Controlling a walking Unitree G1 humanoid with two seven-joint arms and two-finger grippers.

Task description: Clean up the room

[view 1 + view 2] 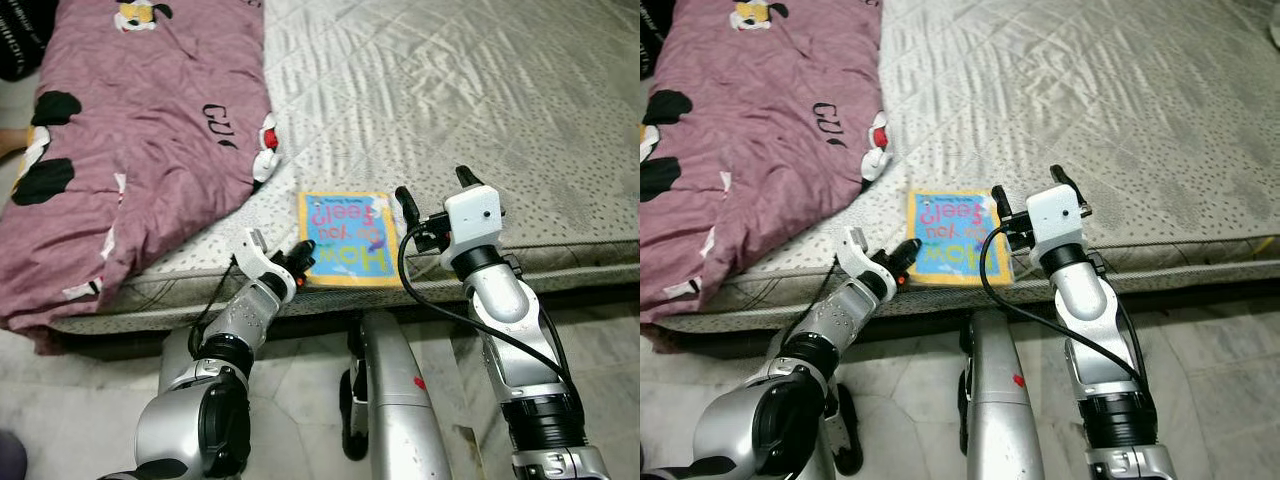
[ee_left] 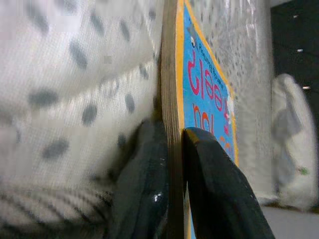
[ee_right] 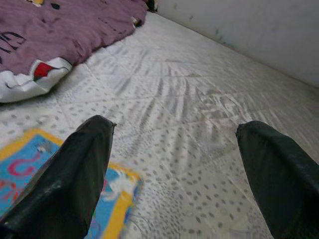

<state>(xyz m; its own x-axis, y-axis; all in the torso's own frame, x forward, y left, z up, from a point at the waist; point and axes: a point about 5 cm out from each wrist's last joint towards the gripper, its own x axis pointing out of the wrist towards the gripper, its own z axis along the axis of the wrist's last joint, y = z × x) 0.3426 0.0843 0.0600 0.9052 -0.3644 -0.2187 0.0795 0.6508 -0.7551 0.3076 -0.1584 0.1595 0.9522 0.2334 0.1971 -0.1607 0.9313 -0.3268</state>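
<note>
Book (image 1: 347, 238) (blue cover) between left gripper's (image 1: 301, 262) clamped fingers — right gripper (image 1: 435, 198) spread.

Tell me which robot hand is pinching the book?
The left gripper. Its fingers are shut on the book edge, while the right gripper hovers open above the bed.

Left arm is reaching forward and slightly inward from the lower left, elbow bent, wrist angled up. Left gripper (image 1: 300, 262) is pinching with both black fingers (image 2: 144, 194) closed tight, one on each face of a thin edge. Right arm is rising nearly upright from the lower right, wrist cocked forward. Right gripper (image 1: 433, 194) is hovering with its fingers (image 3: 70, 184) spread wide, gripping nothing.
</note>
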